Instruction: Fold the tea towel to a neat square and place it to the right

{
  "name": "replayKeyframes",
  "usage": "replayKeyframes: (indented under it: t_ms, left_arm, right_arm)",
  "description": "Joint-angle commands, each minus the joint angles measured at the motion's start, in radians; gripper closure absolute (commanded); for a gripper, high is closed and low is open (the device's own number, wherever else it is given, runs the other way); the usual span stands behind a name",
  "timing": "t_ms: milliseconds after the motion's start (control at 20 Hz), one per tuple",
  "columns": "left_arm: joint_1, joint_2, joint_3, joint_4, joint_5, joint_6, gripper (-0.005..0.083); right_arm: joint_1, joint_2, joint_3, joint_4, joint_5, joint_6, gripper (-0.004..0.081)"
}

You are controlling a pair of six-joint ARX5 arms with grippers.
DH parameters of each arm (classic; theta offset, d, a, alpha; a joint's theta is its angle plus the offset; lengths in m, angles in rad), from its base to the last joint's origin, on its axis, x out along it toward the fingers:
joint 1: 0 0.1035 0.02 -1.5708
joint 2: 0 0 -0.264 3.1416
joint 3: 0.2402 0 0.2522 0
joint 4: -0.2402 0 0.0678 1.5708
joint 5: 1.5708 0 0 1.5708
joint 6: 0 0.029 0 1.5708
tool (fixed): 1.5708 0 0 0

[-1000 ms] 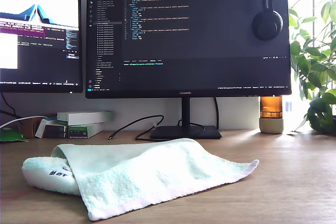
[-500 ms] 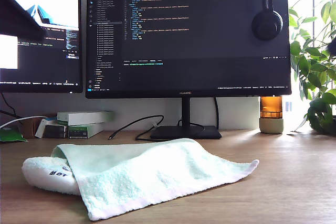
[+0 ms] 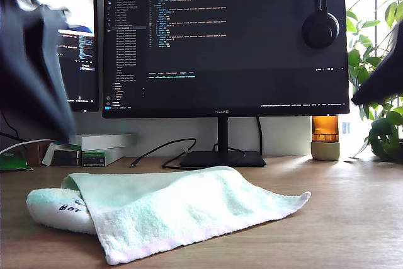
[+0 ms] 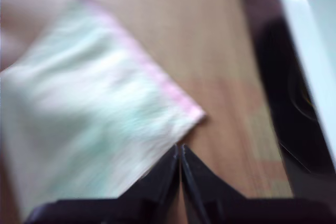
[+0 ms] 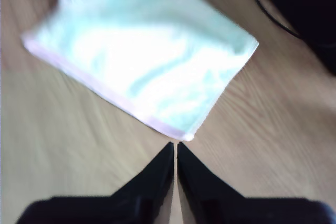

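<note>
The tea towel (image 3: pixel 189 212) lies loosely folded on the wooden desk (image 3: pixel 352 218), pale mint with a pink edge. Its end at the exterior view's left is rolled and shows dark lettering. In the first wrist view my first gripper (image 4: pixel 179 153) is shut and empty above the desk, just short of a pink-edged corner of the towel (image 4: pixel 89 108). My second gripper (image 5: pixel 175 150) is likewise shut and empty, close to another corner of the towel (image 5: pixel 147 61). Blurred dark arm shapes show at the exterior view's left (image 3: pixel 38 61) and right (image 3: pixel 384 80); I cannot tell which is which.
Two monitors (image 3: pixel 220 42) stand behind the towel, with headphones (image 3: pixel 320 26) hung on one. A black cable (image 3: pixel 157 152) and the monitor base (image 3: pixel 221 159) lie behind it. Boxes (image 3: pixel 94 148) sit at the exterior view's left; an amber jar (image 3: pixel 325 137) and a plant (image 3: pixel 384 111) at its right.
Two dark arm shapes have swung into the exterior view from its left and right edges. The towel has not moved.
</note>
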Motion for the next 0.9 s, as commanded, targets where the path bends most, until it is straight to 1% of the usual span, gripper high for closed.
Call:
replayKeyframes:
  t_ms: [0,50,150,300,350,400,550,850]
  left_arm:
    - [-0.031,0.035,-0.009,0.010,-0.006,0.045,0.0781]
    - [-0.042,0.062,-0.009,0.014,-0.016,0.065,0.0759]
    - [-0.047,0.118,-0.009,0.044,-0.016,0.081,0.0675]
    - [-0.047,0.212,-0.009,0.105,-0.021,0.149,0.0564]
    - [-0.047,0.246,-0.009,0.122,-0.037,0.169,0.0529]
    - [-0.047,0.278,-0.009,0.133,-0.060,0.184,0.0517]
    - [-0.044,0.340,-0.009,0.183,-0.126,0.250,0.0517]
    - [-0.039,0.364,-0.009,0.239,-0.111,0.274,0.0517]
  right_arm:
    - [0.016,0.041,0.006,0.019,0.010,-0.023,0.0781]
    - [0.025,0.062,0.006,0.026,0.012,-0.023,0.0781]
    - [0.034,0.090,0.006,0.046,0.025,-0.022,0.0781]
    - [0.051,0.097,0.006,0.057,0.035,-0.019,0.0781]
    - [0.050,0.097,0.008,0.056,0.037,-0.014,0.0781]
    - [0.050,0.097,0.008,0.056,0.039,-0.011,0.0781]
    - [0.051,0.097,0.008,0.056,0.039,-0.011,0.0781]
    - [0.051,0.097,0.010,0.057,0.038,-0.011,0.0781]
